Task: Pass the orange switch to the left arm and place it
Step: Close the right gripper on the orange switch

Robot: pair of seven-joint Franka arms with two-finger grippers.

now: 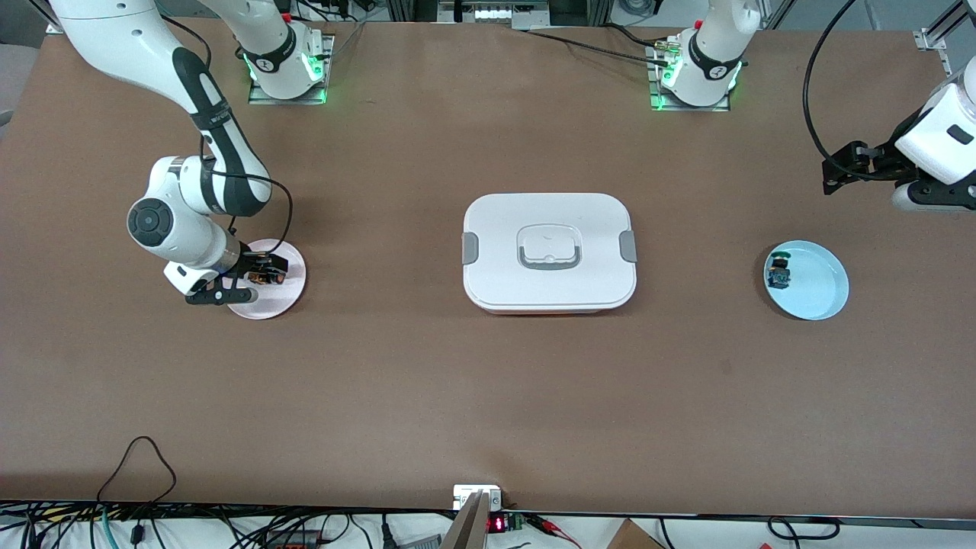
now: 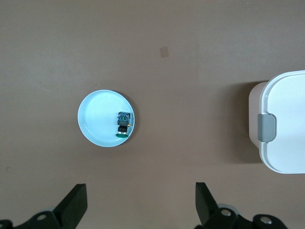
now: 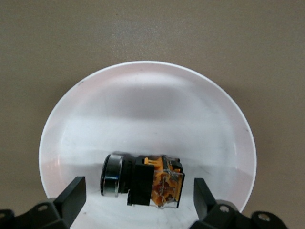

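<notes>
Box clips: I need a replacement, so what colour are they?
Grey, on the white box; the clips show best in the left wrist view.

**Hidden and cut-off parts**

In the front view, the orange switch (image 1: pixel 268 276) is mostly covered by the right gripper (image 1: pixel 263 278) at centre left. The left arm (image 1: pixel 934 149) is cut off at the right edge. In the left wrist view, the box (image 2: pixel 281 124) is cropped at the right edge.

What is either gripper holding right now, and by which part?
Nothing is held. The right gripper is open around the orange switch lying on the pink plate; the left gripper waits, open.
</notes>
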